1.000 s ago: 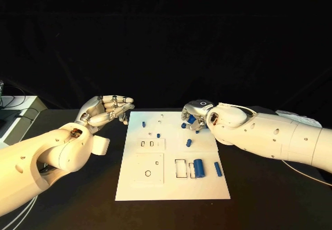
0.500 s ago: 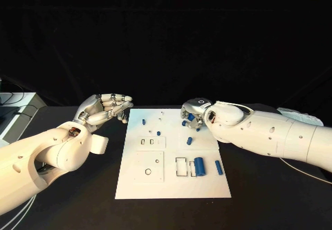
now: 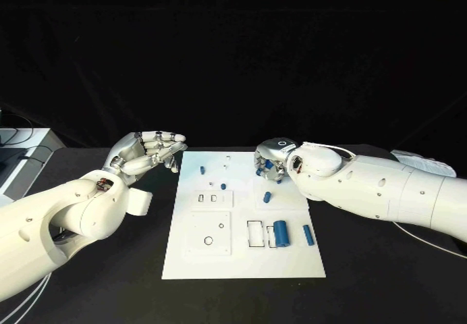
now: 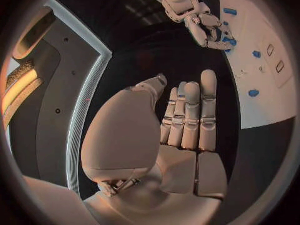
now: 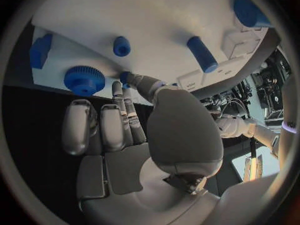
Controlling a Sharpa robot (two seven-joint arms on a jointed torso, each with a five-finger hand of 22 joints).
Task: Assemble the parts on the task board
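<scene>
At the near end of the flat white task board (image 3: 243, 256) we note a large blue cylinder (image 3: 281, 233) and a slimmer blue peg (image 3: 308, 235), both lying flat with their long axes running from near to far, just right of two empty rectangular slots (image 3: 255, 235). Further up stands a short blue peg (image 3: 266, 197), upright on the board, and beyond it a small blue stub (image 3: 223, 185) near the board's middle.

At the far right corner sits the right hand (image 3: 270, 164), fingers curled down over the board. In the right wrist view one fingertip (image 5: 134, 78) touches a small blue piece (image 5: 124, 76), with a toothed blue disc (image 5: 84, 80) just beside the fingers. We cannot tell whether the piece is actually pinched.

The left hand (image 3: 148, 152) hangs off the board's far left edge, fingers half-curled, holding nothing.

We judge the right hand far nearer to the work; the piece lies directly under its fingertips.
</scene>
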